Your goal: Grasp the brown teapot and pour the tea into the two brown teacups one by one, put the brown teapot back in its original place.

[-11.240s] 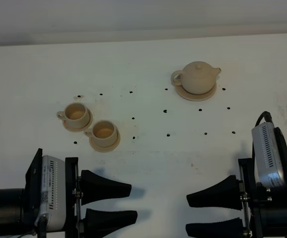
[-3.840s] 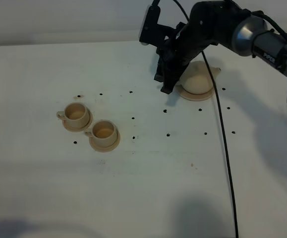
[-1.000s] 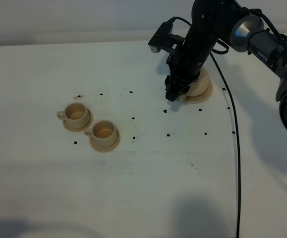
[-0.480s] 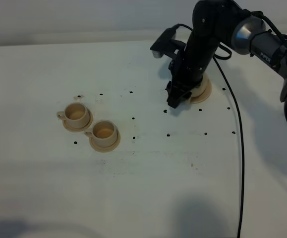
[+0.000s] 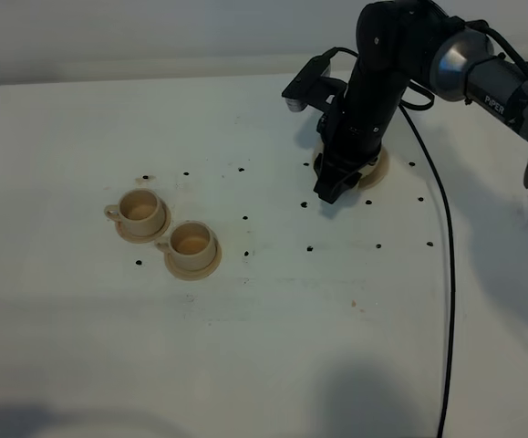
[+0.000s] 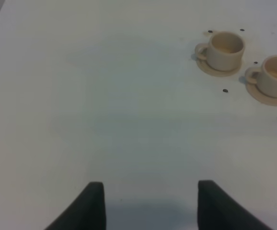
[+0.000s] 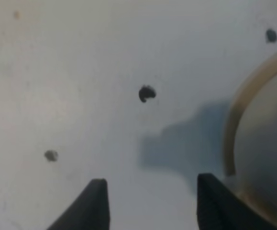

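Exterior high: right hand [image 5: 329,191] nudged right beside saucer [image 5: 378,169], spread, empty; left hand [image 6: 148,201] spread, empty.

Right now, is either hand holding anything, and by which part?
Nothing is held. The right hand is open with an empty gap, beside the rim of the large saucer. The left hand is open and empty too.

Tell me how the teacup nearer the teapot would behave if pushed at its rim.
The teacup looks like rigid ceramic, so it is probably stiff and chippable. It merely rests on its saucer, so a push likely slides it or drags the saucer along. Squat and wide, it seems unlikely to tip.
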`<state>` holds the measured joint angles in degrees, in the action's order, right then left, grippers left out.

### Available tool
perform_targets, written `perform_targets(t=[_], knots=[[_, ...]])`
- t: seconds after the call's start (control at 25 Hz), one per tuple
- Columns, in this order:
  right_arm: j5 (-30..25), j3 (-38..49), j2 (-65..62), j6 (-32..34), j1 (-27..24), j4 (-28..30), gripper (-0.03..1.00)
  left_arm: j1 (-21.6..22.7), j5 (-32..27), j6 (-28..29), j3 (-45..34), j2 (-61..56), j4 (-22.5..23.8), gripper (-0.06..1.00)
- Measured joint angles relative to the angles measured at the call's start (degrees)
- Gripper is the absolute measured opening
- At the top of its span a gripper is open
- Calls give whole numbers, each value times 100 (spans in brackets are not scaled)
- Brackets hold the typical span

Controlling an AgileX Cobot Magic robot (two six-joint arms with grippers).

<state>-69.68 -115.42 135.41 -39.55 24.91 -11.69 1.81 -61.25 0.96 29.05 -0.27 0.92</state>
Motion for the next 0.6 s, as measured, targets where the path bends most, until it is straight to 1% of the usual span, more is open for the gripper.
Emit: perform_targets(t=[0.28,0.6], knots=[[-15,510,-150,109,-22,259,41,0,0,0,0,0,0,42],[-67,561,-227,220,-150,476,41,0,0,0,0,0,0,42]])
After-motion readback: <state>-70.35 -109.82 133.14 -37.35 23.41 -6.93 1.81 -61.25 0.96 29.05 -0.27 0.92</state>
